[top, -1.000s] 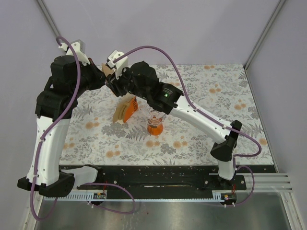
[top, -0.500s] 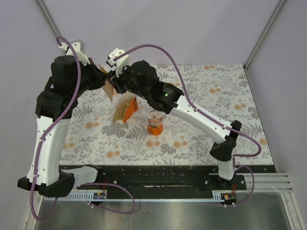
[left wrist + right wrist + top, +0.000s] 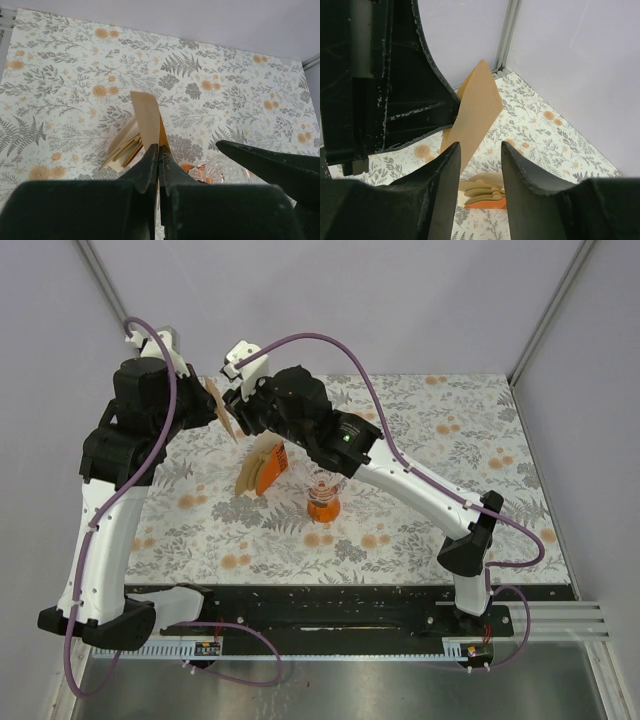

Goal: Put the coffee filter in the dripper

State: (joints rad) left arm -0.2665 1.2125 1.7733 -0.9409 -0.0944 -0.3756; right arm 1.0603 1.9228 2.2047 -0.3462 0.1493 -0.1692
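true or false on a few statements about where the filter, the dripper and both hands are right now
1. The left hand is shut on the coffee filter. True.
2. The coffee filter sits in the dripper. False: it is held up in the air, away from the dripper.
3. The right hand is open. True: its fingers stand apart next to the coffee filter.
4. In the top view, the bundle of filters lies to the right of the dripper. False: it lies to its left.
5. The dripper lies tipped on its side. False: it stands upright on its orange base.
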